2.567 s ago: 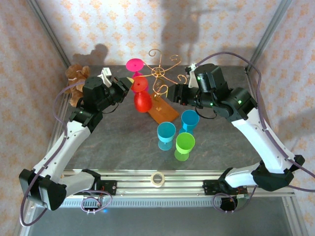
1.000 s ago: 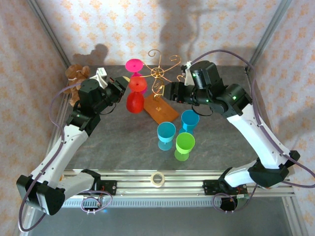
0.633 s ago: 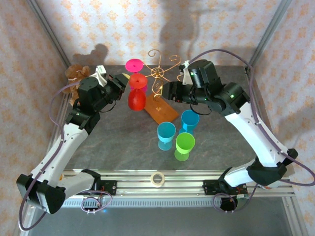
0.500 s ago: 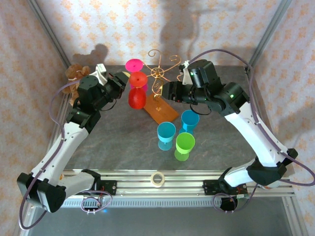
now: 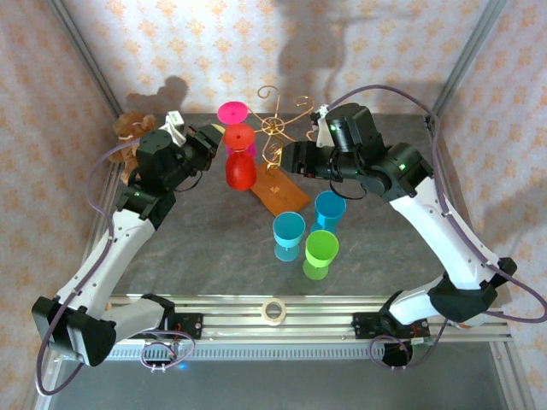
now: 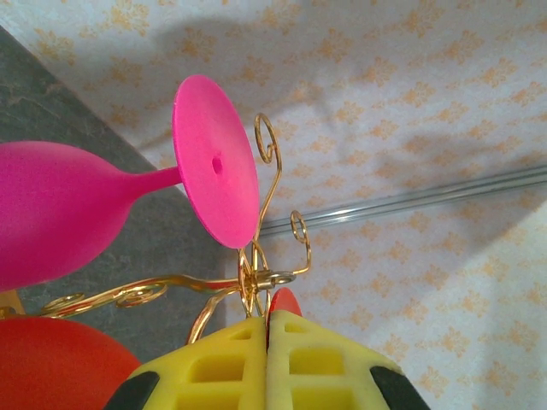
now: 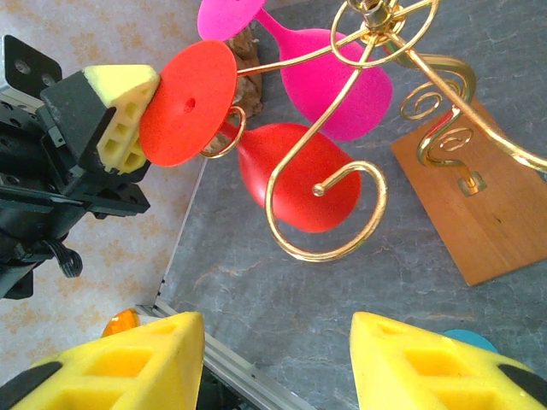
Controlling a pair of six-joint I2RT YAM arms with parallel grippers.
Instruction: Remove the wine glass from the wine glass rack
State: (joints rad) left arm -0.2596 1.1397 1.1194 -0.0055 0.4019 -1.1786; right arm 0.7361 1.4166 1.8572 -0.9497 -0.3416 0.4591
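Walls with an orange flower pattern close the space, and the grey table carries the wine glass rack near its far middle. Compared with the earlier top views, the red wine glass now hangs a little higher and more to the left of the wooden base, and the left hand has risen with it. This hand is closed tight on the rim of the glass's round foot. From its own camera we see a red sliver between the yellow pads. We judge that the glass is being drawn off its arm but is not free yet, because from the right wrist the stem still passes through a gold curl. The right hand has moved slightly toward the rack. Its fingers stand half apart and hold nothing. The pink wine glass hangs on its arm as before.
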